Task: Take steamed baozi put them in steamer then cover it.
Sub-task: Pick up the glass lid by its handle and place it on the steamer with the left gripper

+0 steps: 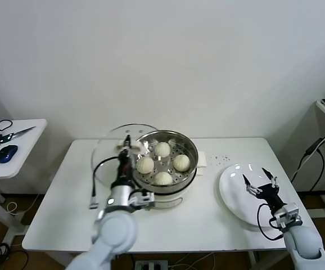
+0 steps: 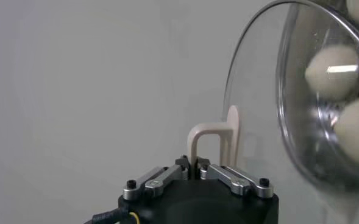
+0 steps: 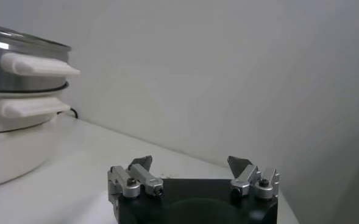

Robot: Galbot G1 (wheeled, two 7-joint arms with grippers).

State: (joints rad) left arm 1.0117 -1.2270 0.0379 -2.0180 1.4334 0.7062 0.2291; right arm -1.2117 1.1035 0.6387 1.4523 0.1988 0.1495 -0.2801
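While four steamed baozi sit in the steamer at the middle of the white tabletop, the cover is held tilted in the air by its left side, the left hand clamped on its white handle. The left wrist view shows that grip. Over the plate, the right hand hovers, fingers apart. Pale walls surround; a side desk carries a mouse.

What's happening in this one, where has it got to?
All four baozi already sit in the steamer. The left claw is shut on the white handle of the glass cover, holding it tilted beside the steamer's left edge, not yet on top. The right claw hangs open over the empty white plate at the table's right side.
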